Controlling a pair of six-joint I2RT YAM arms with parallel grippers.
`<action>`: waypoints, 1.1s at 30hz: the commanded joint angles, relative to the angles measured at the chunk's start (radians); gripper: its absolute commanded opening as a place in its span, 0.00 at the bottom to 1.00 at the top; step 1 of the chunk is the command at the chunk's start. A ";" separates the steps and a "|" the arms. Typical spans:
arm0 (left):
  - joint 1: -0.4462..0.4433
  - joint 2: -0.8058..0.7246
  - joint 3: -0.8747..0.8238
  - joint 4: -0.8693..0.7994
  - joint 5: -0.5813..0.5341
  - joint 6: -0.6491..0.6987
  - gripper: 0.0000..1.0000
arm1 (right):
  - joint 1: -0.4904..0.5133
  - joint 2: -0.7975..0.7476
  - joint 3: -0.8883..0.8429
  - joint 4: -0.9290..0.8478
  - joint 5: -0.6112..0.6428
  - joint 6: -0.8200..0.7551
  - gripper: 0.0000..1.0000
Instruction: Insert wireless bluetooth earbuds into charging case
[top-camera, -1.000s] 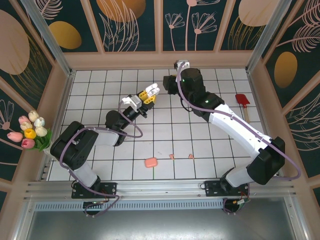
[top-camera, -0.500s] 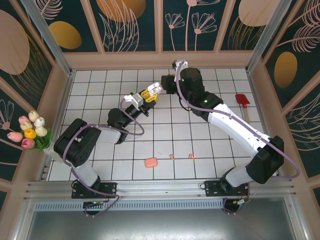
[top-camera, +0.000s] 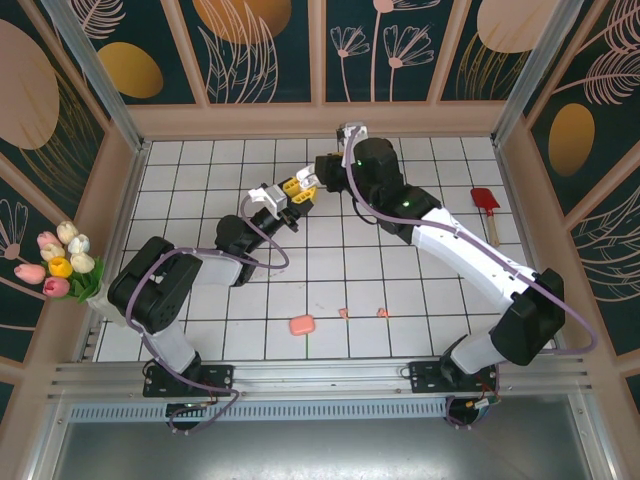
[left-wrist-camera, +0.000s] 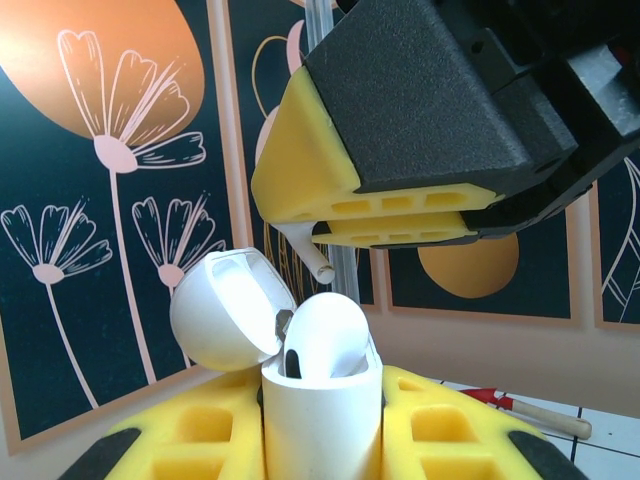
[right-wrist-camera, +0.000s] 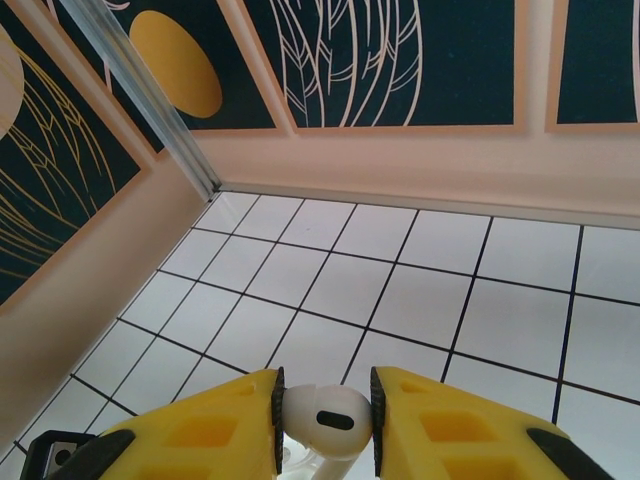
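My left gripper (left-wrist-camera: 322, 432) is shut on a white charging case (left-wrist-camera: 322, 410), held upright with its lid (left-wrist-camera: 228, 310) flipped open to the left. One white earbud (left-wrist-camera: 325, 335) sits in the case. My right gripper (right-wrist-camera: 322, 425) is shut on a second white earbud (right-wrist-camera: 325, 412). Its yellow fingers (left-wrist-camera: 310, 170) hang just above the case, and the stem (left-wrist-camera: 318, 262) of that earbud points down toward the opening. In the top view both grippers (top-camera: 295, 188) (top-camera: 320, 170) meet above the far middle of the tiled floor. Two salmon-pink earbuds (top-camera: 343, 313) (top-camera: 381, 312) lie near the front.
A pink case (top-camera: 301, 325) lies shut on the tiles left of the pink earbuds. A red spatula (top-camera: 487, 205) rests at the right side. Tulips (top-camera: 62, 262) stand by the left wall. Decorated walls (top-camera: 320, 120) enclose the floor.
My right gripper has moved slightly left with its earbud and now hangs right over the open case. The left gripper has barely moved and keeps its hold.
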 joint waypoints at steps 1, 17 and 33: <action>-0.004 0.010 0.024 0.023 0.010 -0.021 0.00 | 0.008 0.012 0.023 0.039 -0.013 -0.011 0.29; -0.004 0.012 0.029 0.020 0.008 -0.020 0.00 | 0.013 0.005 0.001 0.032 -0.019 -0.006 0.29; -0.005 0.012 0.029 0.021 0.004 -0.016 0.00 | 0.017 -0.002 -0.031 0.028 -0.016 0.000 0.29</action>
